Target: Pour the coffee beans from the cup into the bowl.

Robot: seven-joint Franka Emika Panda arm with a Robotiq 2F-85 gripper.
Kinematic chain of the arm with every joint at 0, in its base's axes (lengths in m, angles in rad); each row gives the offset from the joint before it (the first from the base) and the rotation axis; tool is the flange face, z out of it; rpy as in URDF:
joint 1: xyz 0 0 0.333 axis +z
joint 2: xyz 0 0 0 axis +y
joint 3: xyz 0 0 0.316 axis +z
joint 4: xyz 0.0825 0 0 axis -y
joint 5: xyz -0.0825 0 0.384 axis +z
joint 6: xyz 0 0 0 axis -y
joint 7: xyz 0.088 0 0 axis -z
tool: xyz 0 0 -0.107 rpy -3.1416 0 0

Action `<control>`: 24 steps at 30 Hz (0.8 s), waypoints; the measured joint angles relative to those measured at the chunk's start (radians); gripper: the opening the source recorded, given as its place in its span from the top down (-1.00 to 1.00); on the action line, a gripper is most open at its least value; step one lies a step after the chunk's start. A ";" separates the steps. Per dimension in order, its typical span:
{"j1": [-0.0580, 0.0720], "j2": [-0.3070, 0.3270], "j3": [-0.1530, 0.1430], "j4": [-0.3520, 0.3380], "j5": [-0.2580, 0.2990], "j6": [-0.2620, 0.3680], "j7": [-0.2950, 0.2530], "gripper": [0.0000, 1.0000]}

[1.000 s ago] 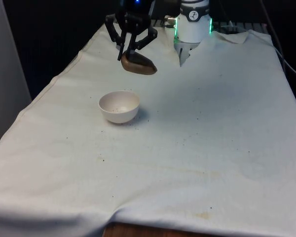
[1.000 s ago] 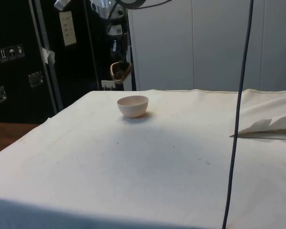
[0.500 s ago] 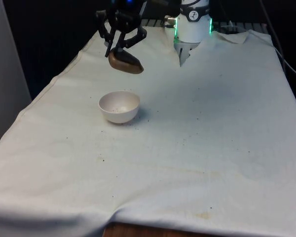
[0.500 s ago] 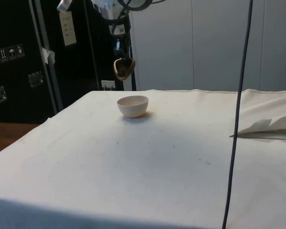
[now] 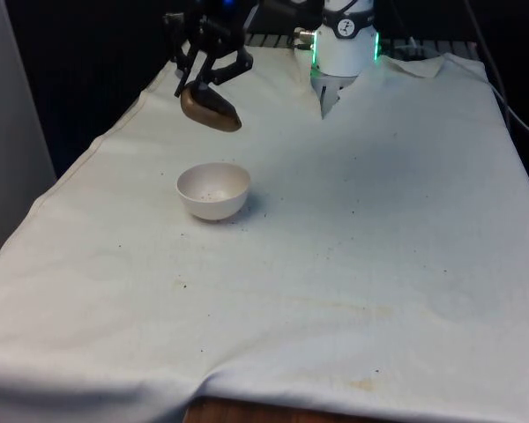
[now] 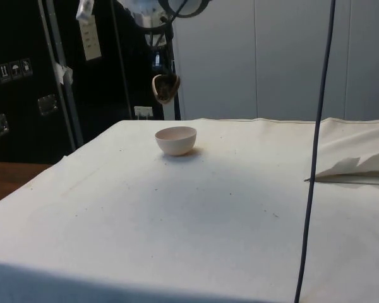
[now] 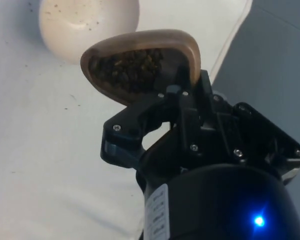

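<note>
the one black gripper [image 5: 203,81] is closed on the rim of the one brown wooden cup [image 5: 210,109], holding it in the air, tilted well over on its side. in the wrist view the cup [image 7: 140,62] shows its mouth, and a dark heap of coffee beans [image 7: 127,69] lies inside it. in the side view the cup [image 6: 165,88] hangs above the one bowl [image 6: 176,139], clear of it.

against the earlier frames, the gripper and cup have shifted toward the table's far left corner as the front view has it, and have risen a little; half a second ago the cup hung farther to the right. the bowl has not moved.

the white bowl [image 5: 213,190] stands upright on the white cloth [image 5: 353,247], on the front view's left half of the table and nearer its far end than its near edge. a few dark specks lie in the bowl [image 7: 85,22]. small dark crumbs dot the cloth around the bowl.
</note>
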 measured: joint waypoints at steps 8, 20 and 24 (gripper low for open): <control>-0.001 0.017 -0.010 -0.002 -0.050 0.004 0.037 0.98; -0.003 0.053 -0.042 0.002 -0.121 0.039 0.083 0.98; -0.003 0.056 -0.044 0.002 -0.159 0.039 0.114 0.98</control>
